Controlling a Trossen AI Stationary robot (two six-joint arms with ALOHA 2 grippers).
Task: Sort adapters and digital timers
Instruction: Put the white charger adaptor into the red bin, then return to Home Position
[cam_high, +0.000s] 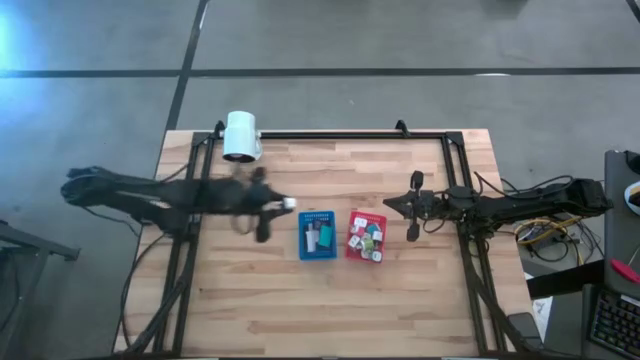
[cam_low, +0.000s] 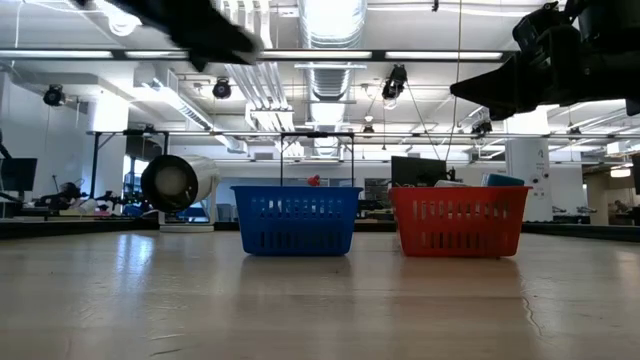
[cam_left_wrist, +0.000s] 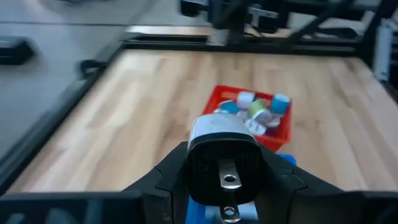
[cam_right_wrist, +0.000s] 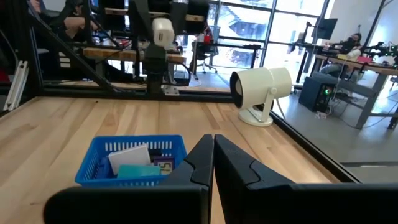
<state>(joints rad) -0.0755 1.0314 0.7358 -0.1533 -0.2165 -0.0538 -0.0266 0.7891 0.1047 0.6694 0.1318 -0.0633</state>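
Now left gripper clamps chunky white adapter over slatted blue basket.

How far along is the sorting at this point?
Nearly finished, by the look of it. Done: timers lie in the blue basket and many adapters fill the red basket; no loose pieces show on the table. In hand: the left gripper holds one adapter, just short of the baskets. Left: drop it in the red basket. The right gripper waits shut beside that basket.
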